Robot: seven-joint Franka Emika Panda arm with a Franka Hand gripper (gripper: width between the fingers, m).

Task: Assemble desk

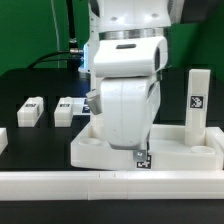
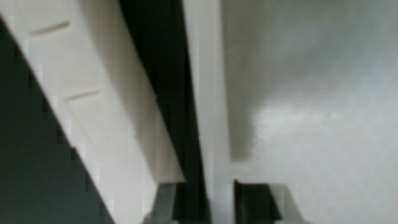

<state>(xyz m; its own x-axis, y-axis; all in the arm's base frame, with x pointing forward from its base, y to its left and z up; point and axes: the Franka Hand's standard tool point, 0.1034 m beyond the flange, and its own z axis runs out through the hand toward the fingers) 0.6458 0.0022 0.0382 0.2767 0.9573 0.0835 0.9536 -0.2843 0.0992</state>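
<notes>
desk slab: white desk slab (image 1: pixel 190 150) lies flat on the black table (image 1: pixel 30 80), low in the exterior view, from centre across to that view's right; in the wrist view its pale floor (image 2: pixel 320 110) fills one side
slab rim: thin raised white wall (image 2: pixel 208 90) runs straight through the wrist view and passes between the two dark fingertips (image 2: pixel 173 205)
upright leg: one white square leg (image 1: pixel 196 100) stands vertical at the slab's end on the exterior view's right, black-and-white tag facing the camera; cannot tell if it is seated in a socket
loose legs: two more legs (image 1: pixel 31 110) (image 1: pixel 66 109) lie flat on the table on the exterior view's left, side by side, apart from each other and from the slab
gripper: gripper (image 1: pixel 143 150) points straight down at the slab's front edge; its wide white body hides the middle of the slab; also in wrist view (image 2: pixel 208 205)
jaws: pressed close together, pinching the slab rim
small tag: black-and-white tag (image 1: pixel 143 158) just under the gripper at the slab's front face; too small to read
rail: long low white rail (image 1: pixel 100 185) lies just in front of the slab; in the wrist view (image 2: pixel 89 100) it is beside the rim with a dark gap between, not touching
edge piece: white part (image 1: pixel 3 140) cut off at the exterior view's left edge, unclear what it is
</notes>
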